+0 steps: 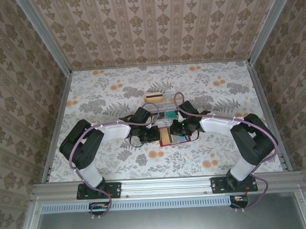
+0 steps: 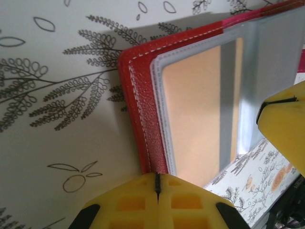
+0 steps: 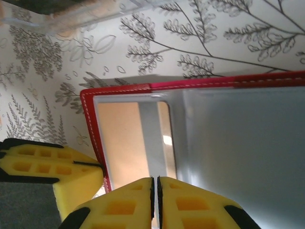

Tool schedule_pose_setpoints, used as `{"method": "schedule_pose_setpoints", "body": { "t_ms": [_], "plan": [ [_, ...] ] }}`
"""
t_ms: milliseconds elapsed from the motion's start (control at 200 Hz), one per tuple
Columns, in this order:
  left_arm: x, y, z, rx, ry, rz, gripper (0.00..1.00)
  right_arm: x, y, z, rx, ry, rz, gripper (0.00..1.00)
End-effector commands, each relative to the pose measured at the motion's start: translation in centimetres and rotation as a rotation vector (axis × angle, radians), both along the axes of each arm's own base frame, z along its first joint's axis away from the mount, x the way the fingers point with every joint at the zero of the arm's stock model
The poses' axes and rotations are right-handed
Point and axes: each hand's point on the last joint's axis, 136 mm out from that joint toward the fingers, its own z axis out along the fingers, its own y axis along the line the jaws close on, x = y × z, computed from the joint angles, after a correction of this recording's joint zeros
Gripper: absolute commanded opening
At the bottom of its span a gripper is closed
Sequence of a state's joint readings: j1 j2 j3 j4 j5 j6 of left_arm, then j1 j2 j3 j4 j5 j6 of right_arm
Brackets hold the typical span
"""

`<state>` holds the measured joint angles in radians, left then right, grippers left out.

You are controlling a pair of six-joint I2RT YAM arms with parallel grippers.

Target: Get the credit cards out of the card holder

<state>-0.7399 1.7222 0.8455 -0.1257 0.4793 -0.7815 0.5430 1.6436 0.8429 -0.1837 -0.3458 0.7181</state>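
The red card holder (image 1: 178, 140) lies open on the floral table between my two grippers, grey-blue inside up. A tan credit card (image 2: 195, 109) with a grey stripe sits in its clear pocket (image 3: 126, 138). My left gripper (image 2: 157, 180) is shut on the holder's red stitched edge (image 2: 138, 95). My right gripper (image 3: 155, 183) is closed to a hairline gap above the holder, near the tan card. The holder's grey-blue flap (image 3: 238, 143) spreads out to the right. In the top view the left gripper (image 1: 155, 134) and the right gripper (image 1: 177, 130) nearly touch over the holder.
A clear plastic compartment tray (image 1: 168, 99) stands just behind the holder, with a tan, dark-striped card (image 1: 152, 97) in it; its edge (image 3: 71, 14) shows at the top left of the right wrist view. Patterned walls enclose the table on three sides.
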Motion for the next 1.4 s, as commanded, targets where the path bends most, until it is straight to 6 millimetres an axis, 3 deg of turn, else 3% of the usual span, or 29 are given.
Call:
{"method": "schedule_pose_setpoints", "body": {
  "t_ms": [0,520,815,1280,1395],
  "plan": [
    [-0.1,0.0,-0.7,0.034,0.006,-0.014,0.0,-0.5,0.2,-0.7,0.039,0.045,0.002,0.16],
    [-0.5,0.2,-1.3,0.052,0.023,-0.02,0.0,-0.8,-0.1,-2.5,0.024,0.095,-0.009,0.21],
    [-0.5,0.2,-1.2,0.054,0.02,-0.022,0.0,-0.8,-1.0,-1.4,-0.016,0.066,-0.009,0.24],
    [-0.6,0.3,-1.3,0.057,0.025,-0.029,0.0,-1.2,-0.4,-2.6,0.021,0.107,-0.008,0.24],
    [-0.6,0.2,-1.2,0.054,0.024,-0.029,0.0,-1.1,0.1,-2.4,0.054,0.106,0.002,0.19]
  ]
}}
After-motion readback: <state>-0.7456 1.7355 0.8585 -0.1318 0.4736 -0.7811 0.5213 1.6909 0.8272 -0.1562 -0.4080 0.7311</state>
